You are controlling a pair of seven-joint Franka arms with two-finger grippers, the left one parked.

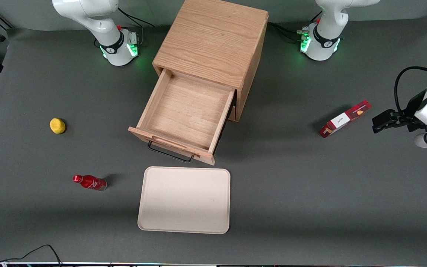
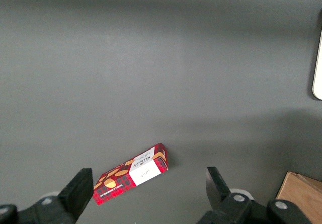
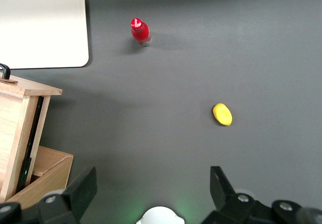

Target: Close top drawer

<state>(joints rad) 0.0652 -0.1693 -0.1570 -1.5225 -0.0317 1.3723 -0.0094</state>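
Observation:
The light oak cabinet [image 1: 213, 37] stands at the middle of the table. Its top drawer [image 1: 187, 111] is pulled far out toward the front camera and its wood-grain box is empty. The black bar handle [image 1: 171, 154] hangs on the drawer front, nearest the camera. In the right wrist view the drawer's side [image 3: 20, 128] and a bit of the handle [image 3: 4, 72] show. My gripper [image 3: 152, 186] is open and empty, high over the table above its own arm's base, apart from the drawer. It is out of the front view.
A cream tray [image 1: 184, 200] lies just in front of the open drawer. A red bottle [image 1: 89, 182] and a yellow lemon [image 1: 57, 125] lie toward the working arm's end. A red box [image 1: 345, 118] lies toward the parked arm's end.

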